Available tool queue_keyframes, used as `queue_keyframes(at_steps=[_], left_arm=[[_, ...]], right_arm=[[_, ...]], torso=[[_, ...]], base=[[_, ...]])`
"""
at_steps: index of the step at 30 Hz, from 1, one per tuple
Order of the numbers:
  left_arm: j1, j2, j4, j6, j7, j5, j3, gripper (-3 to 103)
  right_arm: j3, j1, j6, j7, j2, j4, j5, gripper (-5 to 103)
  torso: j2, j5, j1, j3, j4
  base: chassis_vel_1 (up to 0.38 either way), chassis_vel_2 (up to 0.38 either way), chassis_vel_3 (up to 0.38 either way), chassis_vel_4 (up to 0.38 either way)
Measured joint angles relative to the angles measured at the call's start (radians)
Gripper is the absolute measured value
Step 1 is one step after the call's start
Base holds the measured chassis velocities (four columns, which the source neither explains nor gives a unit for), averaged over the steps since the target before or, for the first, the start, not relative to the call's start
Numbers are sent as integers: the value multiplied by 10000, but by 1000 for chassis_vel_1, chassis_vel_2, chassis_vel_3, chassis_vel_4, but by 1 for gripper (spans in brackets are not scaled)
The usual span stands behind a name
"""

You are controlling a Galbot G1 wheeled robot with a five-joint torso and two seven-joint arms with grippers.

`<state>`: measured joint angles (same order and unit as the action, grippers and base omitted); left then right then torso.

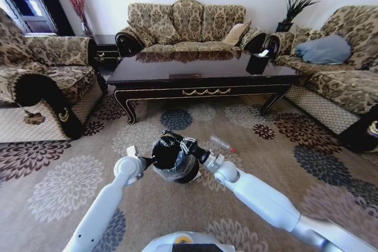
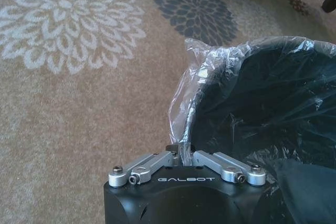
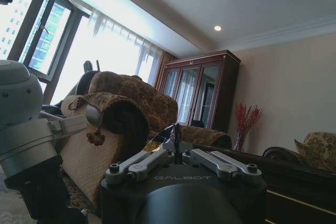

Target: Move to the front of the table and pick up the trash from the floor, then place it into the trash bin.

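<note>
The left gripper (image 1: 149, 160) sat at the bin (image 1: 176, 166), on its left side, its fingers pressed together on the rim and the clear liner (image 2: 185, 85) folded over it. In the left wrist view the fingertips (image 2: 181, 148) met right at the bin's edge, with the dark hollow of the bin (image 2: 262, 108) opening beyond them. That grip looked meant to steady or carry the bin, so it could be brought close to the litter instead of ferrying each piece across the carpet (image 1: 71, 187).

The right gripper (image 1: 192, 147) was at the bin's other side, near the rim. In its own view the fingers (image 3: 176, 139) were closed to a point with a dark, shiny wrapper between them, and the camera faced out toward the sofa arm (image 3: 113, 116) and cabinet (image 3: 197, 87).

Just right of the bin, a clear bottle (image 1: 221, 144) with a red cap lay on the carpet, not yet picked up. The table (image 1: 201, 69) stood farther ahead, between the sofas.
</note>
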<state>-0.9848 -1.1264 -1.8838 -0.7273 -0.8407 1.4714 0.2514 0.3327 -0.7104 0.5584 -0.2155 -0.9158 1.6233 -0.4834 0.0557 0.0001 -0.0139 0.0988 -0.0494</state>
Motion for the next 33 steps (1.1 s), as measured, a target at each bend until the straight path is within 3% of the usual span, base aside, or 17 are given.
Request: queue_keyframes(at_steps=[3, 6, 8, 12, 13, 15, 17, 20, 21, 26, 27, 30, 32, 33], left_arm=[[8, 42, -82, -2, -5, 57, 59, 0], [7, 70, -158, -5, -10, 94, 88, 0], [-4, 72, -180, -7, -12, 96, 103, 0], [-152, 107, -312, -14, -24, 96, 224, 0], [-152, 107, -312, -14, -24, 96, 224, 0], [-256, 168, -423, -22, -25, 92, 317, 0], [-305, 194, -468, -24, -25, 89, 374, 0], [-529, 323, -652, -48, -26, 82, 817, 0], [-529, 323, -652, -48, -26, 82, 817, 0], [-956, 846, -1013, -55, -125, 220, 1965, 0], [-956, 846, -1013, -55, -125, 220, 1965, 0], [-1282, 1396, -1258, -55, -306, 518, 2839, 0], [-1479, 1798, -1431, -71, -569, 848, 3478, 0], [-1479, 1798, -1431, -71, -569, 848, 3478, 0]], right_arm=[[-76, -116, -30, -1, 60, 12, 19, -1], [-199, -288, -107, 20, 134, 112, 22, 15], [-236, -333, -124, 31, 162, 155, 21, 15], [-415, -549, -143, 56, 293, 350, 0, 36], [-415, -549, -143, 56, 293, 350, 0, 36], [-575, -693, -143, 93, 369, 477, -21, 47], [-670, -766, -143, 134, 392, 550, -30, 47], [-1090, -943, -309, 529, 420, 779, -176, 63], [-1090, -943, -309, 529, 420, 779, -176, 63], [-1623, -1316, -1578, 2567, 511, 983, -578, 85], [-1623, -1316, -1578, 2567, 511, 983, -578, 85], [-1750, -1616, -2511, 3611, 578, 969, -872, 99], [-1695, -1781, -3211, 4295, 596, 917, -1222, 100], [-1695, -1781, -3211, 4295, 596, 917, -1222, 100]], torso=[[0, 1, 0, 0, 0], [0, 0, 0, 0, 0], [0, 0, 0, 0, -1], [0, -1, 0, 0, 1], [0, -1, 0, 0, 1], [0, -1, 0, 0, 0], [0, -1, 0, 0, -1], [0, -2, 0, -1, 1], [0, -2, 0, -1, 1], [0, -2, 1, 0, 0], [0, -2, 1, 0, 0], [0, -3, 1, -1, -1], [0, -4, 2, -1, 4], [0, -4, 2, -1, 4]], base=[[0, 0, 0, 0], [0, 0, 0, 0], [0, 0, 0, 0], [0, 0, 0, 0], [0, 0, 0, 0], [0, 0, 0, 0], [0, 0, 0, 0], [0, 0, 0, 0], [0, 0, 0, 0], [0, 0, 0, 0], [0, 0, 0, 0], [0, 0, 0, 0], [0, 0, 0, 0], [0, 0, 0, 0]])
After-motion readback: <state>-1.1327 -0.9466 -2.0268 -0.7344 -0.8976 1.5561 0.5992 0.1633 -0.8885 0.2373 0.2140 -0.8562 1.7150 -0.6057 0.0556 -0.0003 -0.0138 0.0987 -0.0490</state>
